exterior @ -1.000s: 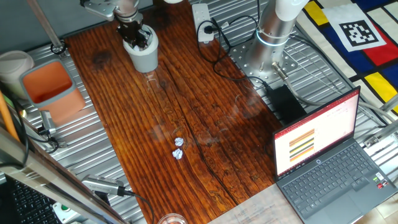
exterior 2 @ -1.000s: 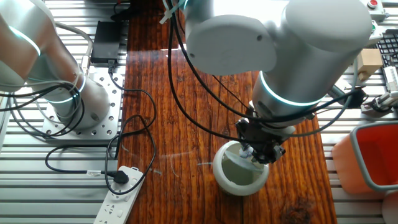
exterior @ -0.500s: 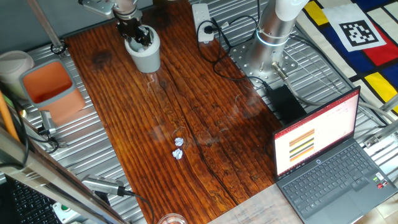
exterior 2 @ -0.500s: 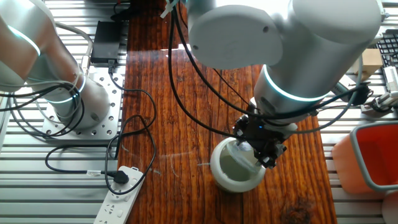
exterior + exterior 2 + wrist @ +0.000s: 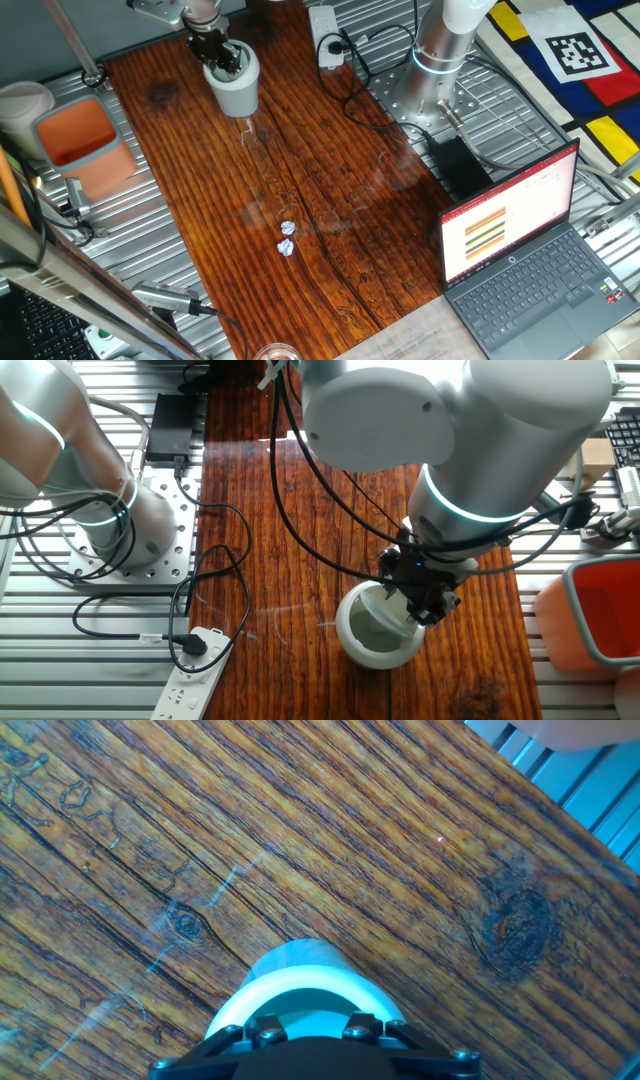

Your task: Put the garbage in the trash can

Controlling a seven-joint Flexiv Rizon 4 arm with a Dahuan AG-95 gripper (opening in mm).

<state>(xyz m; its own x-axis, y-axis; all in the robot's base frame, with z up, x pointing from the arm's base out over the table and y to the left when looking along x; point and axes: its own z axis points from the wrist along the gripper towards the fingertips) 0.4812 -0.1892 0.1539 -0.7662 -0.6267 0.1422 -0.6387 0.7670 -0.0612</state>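
Lying near the front of the wooden table (image 5: 330, 200), two small white paper wads (image 5: 287, 237) sit close together, well apart from the trash can (image 5: 236, 88). Farther back, the hand (image 5: 218, 55) reaches down into the grey trash can's mouth; its fingers are apart.

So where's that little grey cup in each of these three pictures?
One fixed view: the grey cup stands top left, under the gripper.
Other fixed view: bottom centre.
Hand view: bottom edge, partly hidden.
Shared landmark: the dark knot in the wood.
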